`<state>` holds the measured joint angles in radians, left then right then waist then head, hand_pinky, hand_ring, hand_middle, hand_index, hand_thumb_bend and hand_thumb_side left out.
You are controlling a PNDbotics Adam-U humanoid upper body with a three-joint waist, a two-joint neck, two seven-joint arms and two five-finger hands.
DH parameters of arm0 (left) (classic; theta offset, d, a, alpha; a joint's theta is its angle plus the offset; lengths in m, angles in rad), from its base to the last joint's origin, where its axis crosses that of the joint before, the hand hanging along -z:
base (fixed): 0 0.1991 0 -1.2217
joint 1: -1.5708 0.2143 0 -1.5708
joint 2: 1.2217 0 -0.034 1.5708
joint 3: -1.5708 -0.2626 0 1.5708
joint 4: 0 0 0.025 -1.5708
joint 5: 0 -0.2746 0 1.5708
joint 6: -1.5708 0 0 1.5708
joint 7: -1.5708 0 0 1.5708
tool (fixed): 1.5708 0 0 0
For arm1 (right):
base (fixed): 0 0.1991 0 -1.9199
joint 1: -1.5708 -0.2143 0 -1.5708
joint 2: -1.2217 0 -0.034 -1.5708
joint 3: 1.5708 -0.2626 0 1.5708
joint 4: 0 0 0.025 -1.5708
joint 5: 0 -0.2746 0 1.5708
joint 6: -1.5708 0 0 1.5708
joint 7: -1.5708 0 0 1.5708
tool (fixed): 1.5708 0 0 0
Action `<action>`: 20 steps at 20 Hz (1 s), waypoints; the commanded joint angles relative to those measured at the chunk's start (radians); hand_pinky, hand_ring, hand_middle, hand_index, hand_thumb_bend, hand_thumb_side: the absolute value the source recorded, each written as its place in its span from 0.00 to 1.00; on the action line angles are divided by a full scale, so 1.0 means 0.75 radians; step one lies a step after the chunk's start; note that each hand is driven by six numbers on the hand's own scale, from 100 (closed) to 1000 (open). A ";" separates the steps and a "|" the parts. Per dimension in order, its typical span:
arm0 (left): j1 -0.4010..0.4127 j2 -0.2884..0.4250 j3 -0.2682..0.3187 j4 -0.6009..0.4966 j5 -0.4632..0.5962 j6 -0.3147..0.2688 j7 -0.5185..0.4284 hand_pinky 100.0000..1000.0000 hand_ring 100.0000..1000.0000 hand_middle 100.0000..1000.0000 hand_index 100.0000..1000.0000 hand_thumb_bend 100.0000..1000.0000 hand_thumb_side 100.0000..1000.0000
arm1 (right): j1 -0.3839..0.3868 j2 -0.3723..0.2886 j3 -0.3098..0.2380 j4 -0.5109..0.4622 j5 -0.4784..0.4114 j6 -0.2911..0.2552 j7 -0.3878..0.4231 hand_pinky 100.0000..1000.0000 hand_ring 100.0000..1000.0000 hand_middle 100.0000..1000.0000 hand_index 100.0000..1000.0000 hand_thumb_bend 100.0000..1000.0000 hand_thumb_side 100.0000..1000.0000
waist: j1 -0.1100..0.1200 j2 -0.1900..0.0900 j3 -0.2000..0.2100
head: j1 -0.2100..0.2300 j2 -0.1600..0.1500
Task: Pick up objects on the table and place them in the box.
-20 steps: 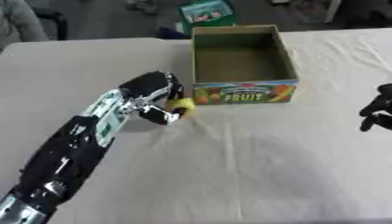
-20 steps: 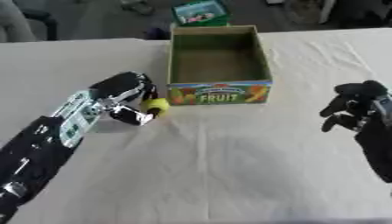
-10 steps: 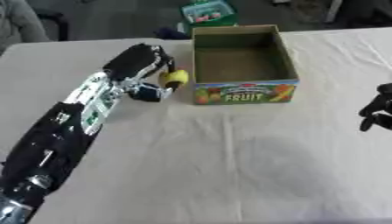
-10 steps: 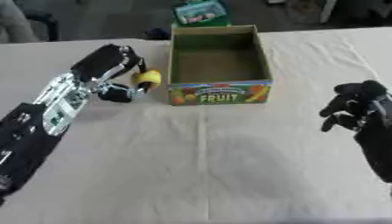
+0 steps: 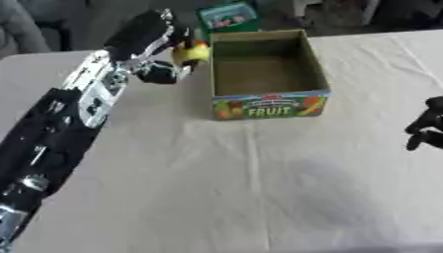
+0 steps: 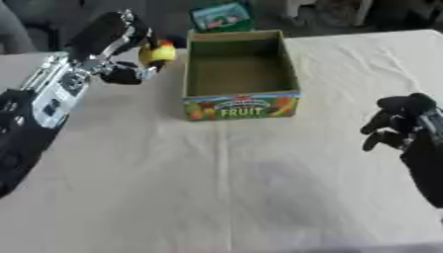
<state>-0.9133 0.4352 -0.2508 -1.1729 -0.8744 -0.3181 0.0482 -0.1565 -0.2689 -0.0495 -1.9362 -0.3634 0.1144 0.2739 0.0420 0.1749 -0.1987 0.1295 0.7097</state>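
My left hand (image 5: 154, 45) is raised beside the front left corner of the open cardboard fruit box (image 5: 270, 105), fingers curled round a small yellow object with a red spot (image 5: 192, 51). The object hangs just left of the box's left wall, above the table. The box (image 6: 241, 105) stands upright and its inside looks bare. My right hand (image 6: 400, 122) is held above the right edge of the table, fingers curled, holding nothing.
A pale cloth covers the table (image 5: 259, 188). A green package (image 5: 227, 15) lies beyond the box at the far edge. Dark shapes of chairs or people stand past the table's far side.
My left arm has lifted the yellow object off the table, nearly straight up beside the box's front left corner. The right hand stayed still.
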 commanded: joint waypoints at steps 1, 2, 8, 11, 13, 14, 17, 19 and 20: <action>-0.074 -0.026 0.047 0.071 -0.049 0.004 0.035 0.13 0.03 0.00 0.13 0.11 0.00 | -0.021 -0.021 0.008 -0.023 -0.004 -0.001 0.015 0.35 0.50 0.45 0.65 0.00 0.64 | 0.000 -0.011 -0.020 | 0.021 -0.025; -0.091 -0.039 0.058 0.101 -0.068 0.004 0.043 0.13 0.03 0.00 0.13 0.10 0.00 | -0.025 -0.020 0.012 -0.024 -0.003 -0.001 0.019 0.35 0.50 0.45 0.65 0.00 0.64 | 0.002 -0.006 -0.033 | 0.028 -0.029; -0.175 -0.112 0.147 0.296 -0.197 0.030 0.111 0.19 0.09 0.00 0.20 0.11 0.00 | -0.051 -0.017 0.038 -0.030 0.001 0.002 0.046 0.35 0.50 0.45 0.65 0.00 0.65 | 0.012 0.027 -0.133 | 0.074 -0.064; -0.212 -0.142 0.186 0.401 -0.267 0.023 0.149 0.23 0.12 0.02 0.22 0.11 0.03 | -0.071 -0.012 0.054 -0.032 0.005 0.007 0.062 0.35 0.50 0.45 0.65 0.00 0.65 | 0.020 0.046 -0.184 | 0.097 -0.081; -0.224 -0.149 0.201 0.456 -0.316 0.023 0.162 0.25 0.15 0.05 0.24 0.13 0.05 | -0.089 -0.008 0.064 -0.034 0.001 0.010 0.074 0.35 0.50 0.45 0.65 0.00 0.65 | 0.025 0.056 -0.219 | 0.112 -0.090; -0.226 -0.155 0.207 0.483 -0.341 0.031 0.158 0.26 0.16 0.07 0.25 0.13 0.07 | -0.094 -0.006 0.068 -0.035 -0.001 0.012 0.079 0.35 0.50 0.45 0.65 0.00 0.65 | 0.027 0.060 -0.234 | 0.115 -0.093; -0.224 -0.172 0.229 0.542 -0.417 0.048 0.147 0.29 0.21 0.15 0.32 0.13 0.10 | -0.104 0.000 0.075 -0.036 -0.002 0.016 0.088 0.35 0.50 0.45 0.65 0.00 0.66 | 0.030 0.071 -0.265 | 0.124 -0.101; -0.219 -0.180 0.245 0.565 -0.466 0.048 0.139 0.35 0.30 0.27 0.42 0.22 0.13 | -0.105 0.004 0.076 -0.036 0.000 0.017 0.090 0.35 0.50 0.45 0.65 0.00 0.66 | 0.029 0.076 -0.275 | 0.122 -0.102; -0.217 -0.182 0.250 0.572 -0.488 0.046 0.132 0.42 0.39 0.40 0.54 0.37 0.16 | -0.105 0.004 0.076 -0.036 0.000 0.017 0.090 0.35 0.50 0.45 0.65 0.00 0.66 | 0.029 0.076 -0.277 | 0.121 -0.101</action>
<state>-1.0575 0.2905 -0.0782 -0.7464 -1.2177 -0.2850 0.1512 -0.2236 -0.2587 0.0072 -1.9423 -0.3622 0.1285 0.3382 0.0697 0.2468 -0.4050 0.2180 0.6477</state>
